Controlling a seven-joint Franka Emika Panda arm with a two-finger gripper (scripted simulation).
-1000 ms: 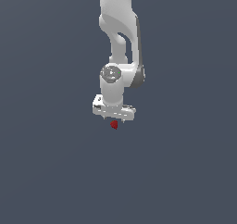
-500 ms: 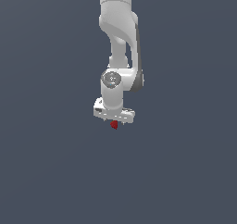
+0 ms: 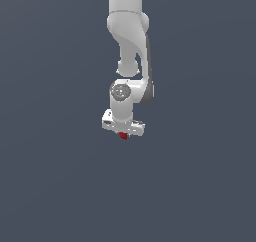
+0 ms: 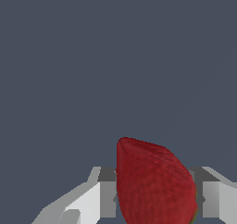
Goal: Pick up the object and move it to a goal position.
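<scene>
1. In the exterior view I see my arm [image 3: 129, 46] hanging straight down against a plain grey-blue backdrop, wrist [image 3: 122, 92] above the white gripper [image 3: 123, 134].
2. A dark red strawberry [image 3: 123, 135] peeks out just under the gripper.
3. In the wrist view, one finger [image 4: 99, 197] presses one flank of the strawberry [image 4: 152, 181].
4. The other finger [image 4: 210, 195] touches its opposite flank, so I read the gripper [image 4: 155, 197] as clamped on the strawberry.
</scene>
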